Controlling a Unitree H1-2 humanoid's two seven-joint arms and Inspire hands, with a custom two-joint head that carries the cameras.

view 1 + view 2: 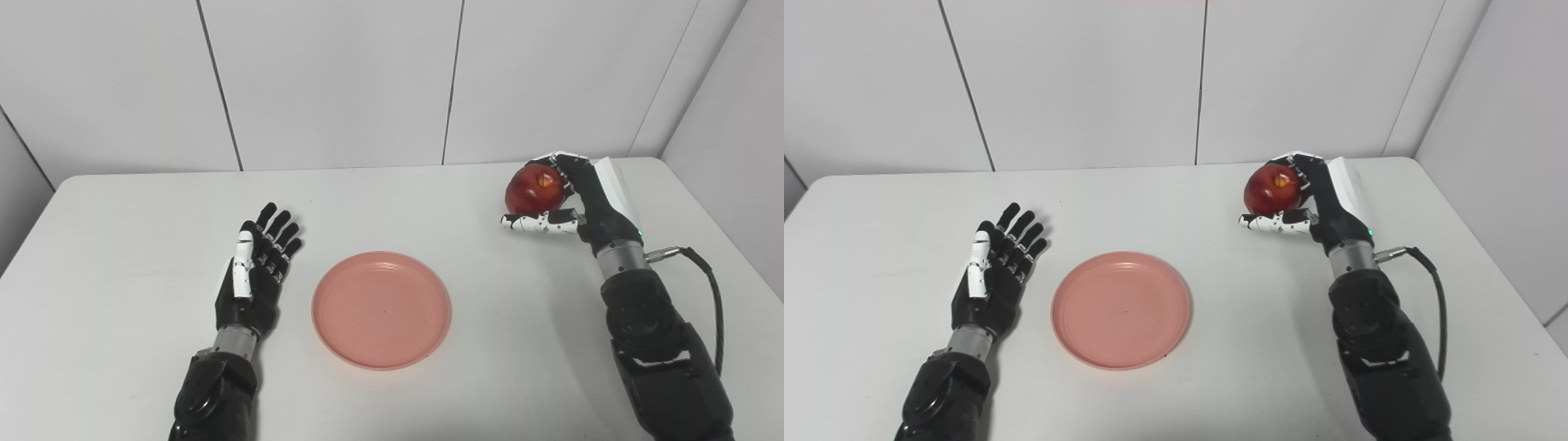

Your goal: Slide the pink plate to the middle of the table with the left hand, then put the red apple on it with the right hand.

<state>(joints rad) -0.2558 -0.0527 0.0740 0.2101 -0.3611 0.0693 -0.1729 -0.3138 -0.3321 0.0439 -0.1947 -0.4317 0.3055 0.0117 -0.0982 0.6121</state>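
**Apple in the right hand, plate bare at mid-table**

The pink plate [381,309] lies flat near the middle of the white table [122,343], toward its near edge, with nothing on it. Just to the plate's left, the left hand [254,269] is stretched out with its fingers [278,236] extended and slightly spread, holding nothing; it is close beside the plate's rim but not touching it. Whether the hand rests on the table or hovers just above it cannot be told.

Well apart from the plate, toward the far right corner of the table, the right hand [1311,205] is clamped on the red apple [1272,188]. Its fingers curl over the top and back of the fruit, and the white-tipped thumb [1274,222] lies under it. The apple's stem dimple, yellowish, faces the cameras. A black cable [1433,294] loops out from the right wrist along the forearm.
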